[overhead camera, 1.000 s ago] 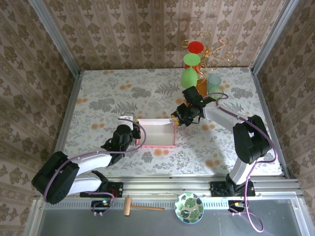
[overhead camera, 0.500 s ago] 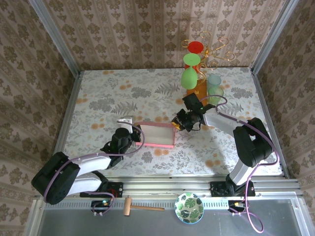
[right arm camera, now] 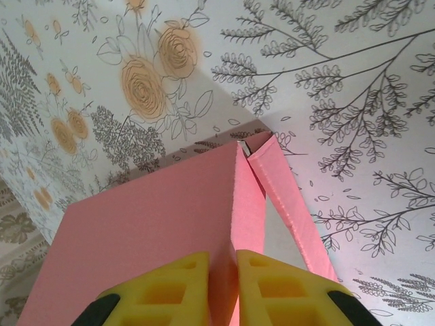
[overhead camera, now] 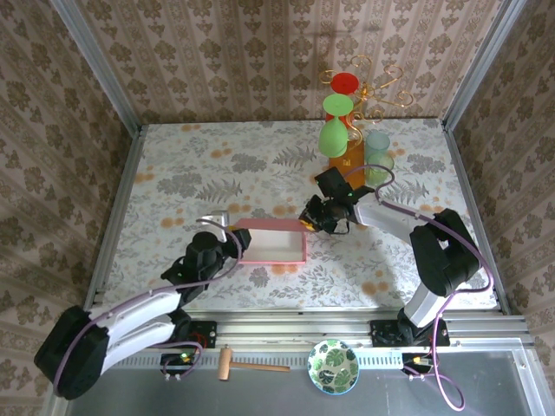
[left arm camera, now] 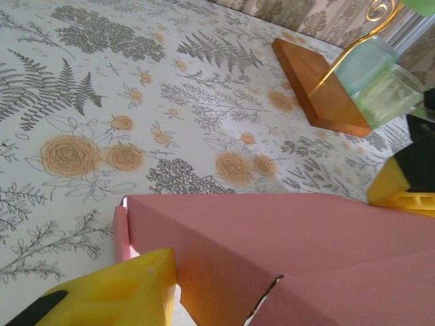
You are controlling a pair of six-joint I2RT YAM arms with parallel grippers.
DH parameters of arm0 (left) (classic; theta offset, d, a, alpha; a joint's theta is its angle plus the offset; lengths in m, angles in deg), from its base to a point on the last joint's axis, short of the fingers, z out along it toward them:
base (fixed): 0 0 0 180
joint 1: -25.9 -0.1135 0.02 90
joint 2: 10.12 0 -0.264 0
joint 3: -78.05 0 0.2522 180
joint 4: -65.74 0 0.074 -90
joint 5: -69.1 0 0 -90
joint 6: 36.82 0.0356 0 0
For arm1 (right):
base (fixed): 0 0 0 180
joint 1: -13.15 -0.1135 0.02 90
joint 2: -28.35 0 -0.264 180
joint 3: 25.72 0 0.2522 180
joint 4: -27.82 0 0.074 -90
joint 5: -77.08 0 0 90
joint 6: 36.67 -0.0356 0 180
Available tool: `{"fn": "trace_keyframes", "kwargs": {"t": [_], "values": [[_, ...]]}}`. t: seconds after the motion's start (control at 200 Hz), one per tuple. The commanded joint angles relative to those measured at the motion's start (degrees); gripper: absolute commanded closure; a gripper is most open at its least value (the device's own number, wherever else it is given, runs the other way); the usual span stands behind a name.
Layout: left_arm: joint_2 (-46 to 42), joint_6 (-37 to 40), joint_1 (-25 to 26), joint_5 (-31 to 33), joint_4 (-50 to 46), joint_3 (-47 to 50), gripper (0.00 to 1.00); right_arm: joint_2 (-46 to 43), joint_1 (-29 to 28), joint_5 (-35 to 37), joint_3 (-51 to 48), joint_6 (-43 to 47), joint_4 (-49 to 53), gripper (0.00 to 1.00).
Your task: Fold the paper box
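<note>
From above, the paper box [overhead camera: 273, 243] lies near the middle of the desk [overhead camera: 199, 165], between the two arms. It is a shallow pink tray with its pale inside facing up, and I see nothing lying in it. The left hand [overhead camera: 229, 243] sits at its left end and the right hand [overhead camera: 310, 217] at its far right corner. Behind them a pale glass tumbler [overhead camera: 378, 149] stands beside a gold wire stand [overhead camera: 347, 108]; whether it holds anything I cannot tell. On the near ledge a leaf-patterned bowl [overhead camera: 334, 366] looks empty, with a wooden mallet [overhead camera: 247, 364] near it.

In the left wrist view, one yellow pad [left arm camera: 115, 288] rests against the box's end corner. The other finger is at the right edge of the frame, and this hand is opening, not grasping.

In the right wrist view, two yellow pads [right arm camera: 170, 288] are closing on the edge of a pink wall, not yet grasping the box. A narrow flap [right arm camera: 289, 210] hangs loose beside that corner.

The step looks like raising and tucking the walls. Done well, the right hand would swing its wall along the crease rather than pull. The left would brace the end so the box does not slide. The loose flap likely needs to go inside first, since thin card buckles if it is forced.
</note>
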Motion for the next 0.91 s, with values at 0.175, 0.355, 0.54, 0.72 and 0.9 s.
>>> {"fn": "trace_keyframes", "kwargs": {"t": [0.175, 0.355, 0.54, 0.72, 0.9], "values": [[-15.1, -11.8, 0.1, -7.3, -17.0, 3.4, 0.54, 0.6, -1.4, 3.9, 0.6, 1.6, 3.0, 0.87], [-22.2, -15.9, -1.6, -9.5, -22.3, 5.1, 0.5, 0.9, -2.4, 5.4, 2.1, 2.2, 4.6, 0.88], [-24.0, -19.3, -3.8, -15.0, -26.0, 2.8, 0.49, 1.3, -3.1, 6.4, 2.0, 2.1, 4.8, 0.89], [-23.9, -25.8, -4.4, -19.7, -35.4, -2.1, 0.51, 2.0, -3.2, 7.3, 1.9, 2.0, 4.8, 0.9], [-26.0, -31.9, -4.4, -18.4, -43.8, -7.8, 0.52, 1.9, -3.3, 8.2, 1.8, 2.4, 5.0, 0.91]]}}
